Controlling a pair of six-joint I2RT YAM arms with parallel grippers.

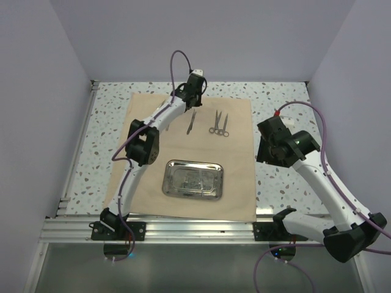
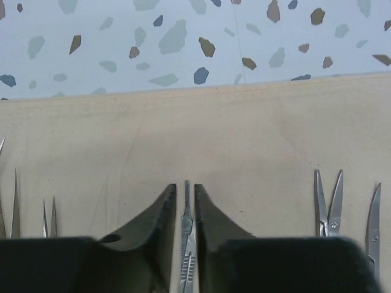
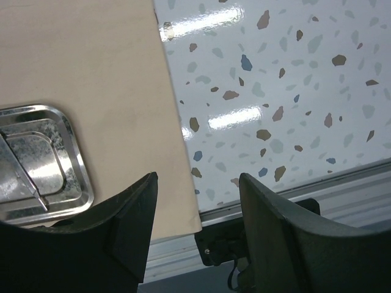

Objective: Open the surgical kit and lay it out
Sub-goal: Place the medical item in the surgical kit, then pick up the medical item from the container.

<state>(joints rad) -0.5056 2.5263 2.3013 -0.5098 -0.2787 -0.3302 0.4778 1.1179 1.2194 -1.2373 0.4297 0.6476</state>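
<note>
1. The cloth wrap [image 1: 235, 183] is lying spread flat on the speckled table [image 1: 107, 122]. The steel tray [image 1: 166, 180] is sitting on its near half, and two pairs of scissors [image 1: 214, 124] are lying side by side on its far half.
2. The left gripper [image 2: 185, 187] is reaching low over the far part of the cloth. Its jaws are sitting almost together, straddling a slim steel instrument [image 2: 187, 244] that is lying just left of the scissors.
3. Slivers of cloth are showing on either side of the instrument at the fingertips [image 2: 168, 204]. I cannot tell whether the jaws are pinching it further back.
4. The right gripper [image 3: 197, 182] is hanging by the cloth's right edge with its jaws well apart and nothing between them.
5. To my eye this is the picking-up of one piece. It is going well if the instrument is resting flat before the jaws close, and if they then hold it firmly.
6. The lift should then go straight up, so that no finger is dragging the instrument askew or nudging it toward the scissors.
</note>
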